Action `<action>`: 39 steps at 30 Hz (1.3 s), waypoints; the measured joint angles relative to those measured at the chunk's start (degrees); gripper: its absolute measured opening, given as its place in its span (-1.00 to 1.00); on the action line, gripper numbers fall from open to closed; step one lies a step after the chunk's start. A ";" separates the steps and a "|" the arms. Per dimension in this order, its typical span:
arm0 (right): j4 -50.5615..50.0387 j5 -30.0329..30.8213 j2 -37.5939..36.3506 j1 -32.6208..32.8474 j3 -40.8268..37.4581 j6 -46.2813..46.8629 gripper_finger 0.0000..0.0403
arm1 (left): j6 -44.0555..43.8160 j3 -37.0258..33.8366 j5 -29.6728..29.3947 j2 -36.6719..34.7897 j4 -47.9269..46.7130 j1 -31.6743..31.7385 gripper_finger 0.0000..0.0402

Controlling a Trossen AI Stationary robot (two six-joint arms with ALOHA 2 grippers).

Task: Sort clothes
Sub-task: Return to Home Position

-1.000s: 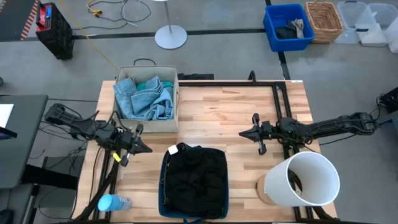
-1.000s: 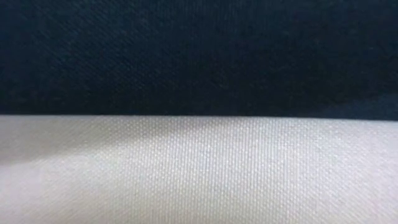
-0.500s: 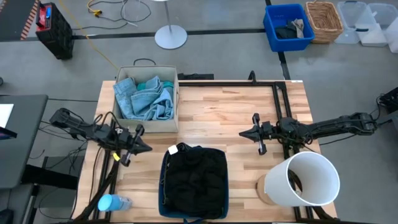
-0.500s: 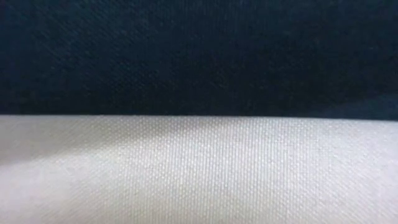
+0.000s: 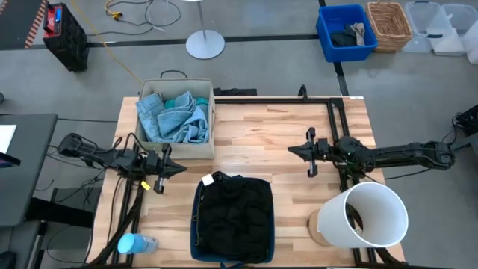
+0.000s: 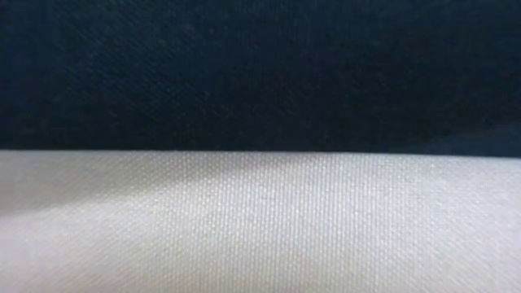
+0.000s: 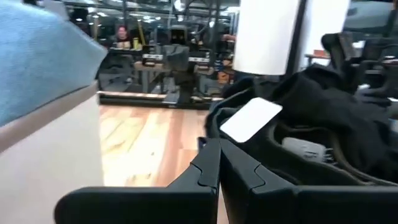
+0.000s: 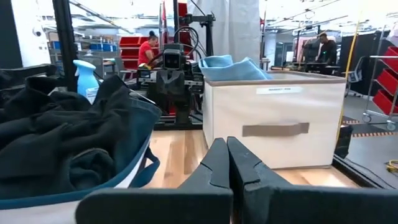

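— Left gripper [image 5: 179, 169] sits well above the table's [image 5: 254, 142] left edge, pointing right. Its fingers [image 7: 202, 171] are pressed together with nothing between them.
— Where are the clothes on that side?
— Light blue denim [image 5: 173, 121] is heaped in the beige fabric box [image 5: 190, 149] at far left, just beyond that gripper. Teal garment [image 5: 180, 99] shows at the far end of the same box, mostly under the denim.
— And the black one?
— Black garment [image 5: 235, 213] fills the dark blue bin [image 5: 196, 224] at near centre, between the two arms. Can't tell whether that dark heap is one piece or more.
— Right arm?
— Right gripper [image 5: 292, 150] is over the table right of centre, pointing left, well apart from the bin. Fingers [image 8: 214, 162] are together, holding nothing.
— Anything else on the table?
— Blue spray bottle [image 5: 134, 243] stands at the near left corner. White tube [image 5: 332, 220] stands at near right, mouth up, with something dark inside that I can't identify.
— Low view?
— Cloth right against the lens, dark above, pale below. Nothing else shows in it.
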 joint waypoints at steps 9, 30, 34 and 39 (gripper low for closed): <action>-1.14 -0.02 0.00 2.15 0.00 4.79 -1.00 | 0.05 -0.07 0.03 0.00 -0.65 4.30 -1.00; -13.45 0.00 0.00 4.89 0.00 2.67 -0.85 | 0.15 -0.13 -3.33 0.02 -2.03 5.89 -1.00; -11.30 0.03 -0.13 4.76 0.00 0.97 -0.86 | -1.02 0.16 -9.99 0.30 -4.53 5.92 -1.00; -15.51 0.03 0.00 4.76 0.00 5.06 -0.86 | -0.52 0.83 -10.59 0.52 -6.31 5.92 -1.00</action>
